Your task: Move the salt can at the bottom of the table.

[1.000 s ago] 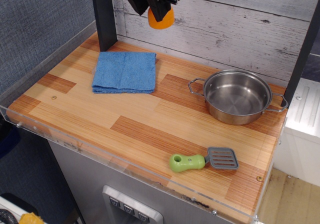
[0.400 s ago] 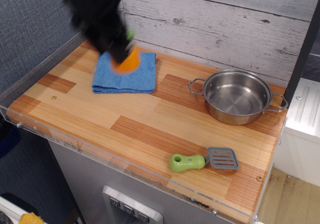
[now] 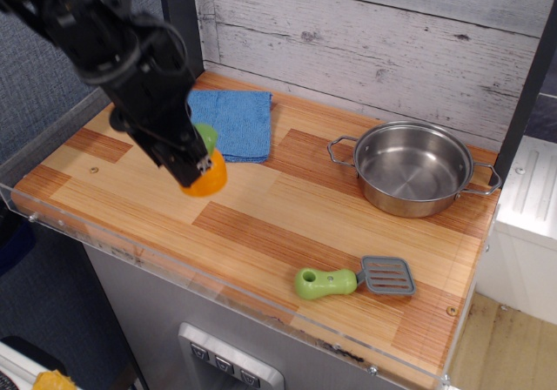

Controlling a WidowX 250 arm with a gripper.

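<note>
On your left, the black robot arm reaches in from the upper left corner and slants down over the table (image 3: pixel 261 233), a wooden countertop of light and reddish-brown striped planks with a clear plastic edge along its front. Your gripper (image 3: pixel 193 165) sits at the arm's lower end, closed around the salt can (image 3: pixel 207 174); you see the can's round orange body sticking out below the black fingers and a bit of its green cap showing beside them. The can is over the left part of the table, toward the front edge, and you cannot tell from this view whether its base touches the wood or hangs just above it. Just behind the gripper lies a folded blue cloth (image 3: pixel 237 122), partly hidden by the arm. Moving right, a steel pot (image 3: pixel 412 167) with two loop handles stands near the back wall. In front of it, near the front right edge, a green-handled grey spatula (image 3: pixel 355 279) lies flat, well apart from the can.
</note>
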